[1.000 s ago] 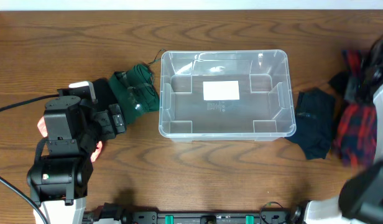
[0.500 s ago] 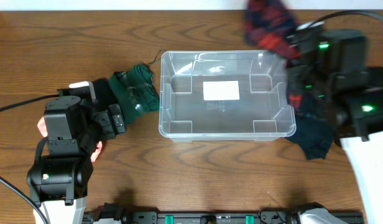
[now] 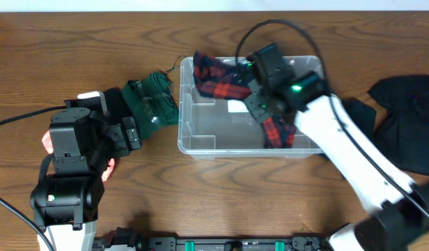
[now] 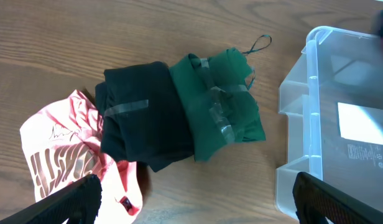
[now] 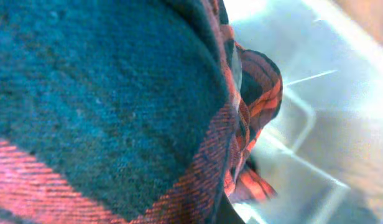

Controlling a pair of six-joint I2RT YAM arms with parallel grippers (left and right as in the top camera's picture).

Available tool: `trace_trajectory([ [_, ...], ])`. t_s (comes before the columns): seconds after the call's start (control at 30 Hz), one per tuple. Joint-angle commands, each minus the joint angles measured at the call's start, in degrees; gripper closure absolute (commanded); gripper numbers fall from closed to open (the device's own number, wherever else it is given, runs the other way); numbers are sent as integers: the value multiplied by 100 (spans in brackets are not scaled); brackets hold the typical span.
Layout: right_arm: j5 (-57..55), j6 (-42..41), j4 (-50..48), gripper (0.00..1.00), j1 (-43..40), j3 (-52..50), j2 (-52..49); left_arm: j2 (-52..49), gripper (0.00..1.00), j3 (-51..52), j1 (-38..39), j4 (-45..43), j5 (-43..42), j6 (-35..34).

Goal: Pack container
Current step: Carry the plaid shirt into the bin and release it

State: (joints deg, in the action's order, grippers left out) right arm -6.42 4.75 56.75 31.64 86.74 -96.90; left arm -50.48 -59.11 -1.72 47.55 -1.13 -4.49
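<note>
At the middle of the wooden table (image 3: 75,42): the container (image 3: 182,118), upright. Across its opening: a plaid garment (image 3: 218,80), clamped in the right gripper (image 3: 262,99). Just left of the bin: a green garment (image 4: 216,106), a black garment (image 4: 142,118), a pink garment (image 4: 61,155). Over these: the left gripper (image 4: 194,196), fingers spread wide.

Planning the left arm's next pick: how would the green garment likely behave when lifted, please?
The green garment is probably not very floppy: it lies folded in a bundle, held by clear tape, so it should sag little. Thin cloth, so likely light. It touches the black garment, which may drag along.
</note>
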Motion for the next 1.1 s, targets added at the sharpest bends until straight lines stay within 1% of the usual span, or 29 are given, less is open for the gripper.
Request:
trace_trajectory([
  [0.0,-81,-243,-15,99,31,15,-334,0,2,-122,20,0,7,-48],
  [0.17,-74,-238,-44,99,33,15,-691,0,2,-122,20,-2,7,-48],
  [0.33,-52,-227,-59,99,33,15,-708,0,2,-122,20,-2,7,-48],
  [0.47,640,452,120,99,59,15,-710,0,2,-122,20,-2,7,-48],
  [0.5,807,684,216,96,87,15,-710,0,2,-122,20,-2,7,-48],
  [0.53,857,828,302,91,111,15,-710,0,2,-122,20,-2,7,-48],
  [0.63,841,997,481,53,214,15,-699,0,2,-122,20,-2,7,-48],
  [0.67,763,1010,487,45,236,15,-686,0,2,-122,20,-2,7,-48],
  [0.73,625,942,411,36,243,22,-608,0,2,-122,20,-2,7,-48],
  [0.77,560,837,302,28,243,22,-531,0,2,-122,20,-2,7,-48],
  [0.8,514,761,212,21,240,26,-457,0,2,-122,20,-2,7,-48],
  [0.83,494,723,81,5,240,26,-369,0,2,-122,20,-2,7,-48],
  [0.87,492,726,-48,1,240,26,-282,0,2,-122,20,-2,4,-48],
  [0.93,546,728,-374,2,254,26,-138,0,2,-122,20,-4,7,-48],
  [0.97,673,730,-535,12,271,26,-94,0,2,-122,20,-2,7,-48],
  [1.0,800,730,-658,24,291,26,-83,0,2,-122,20,-2,7,-48],
  [1.03,933,726,-754,44,310,26,-85,0,2,-122,20,-2,4,-48],
  [1.07,1080,723,-807,67,334,20,-105,0,2,-122,20,-2,4,-48],
])
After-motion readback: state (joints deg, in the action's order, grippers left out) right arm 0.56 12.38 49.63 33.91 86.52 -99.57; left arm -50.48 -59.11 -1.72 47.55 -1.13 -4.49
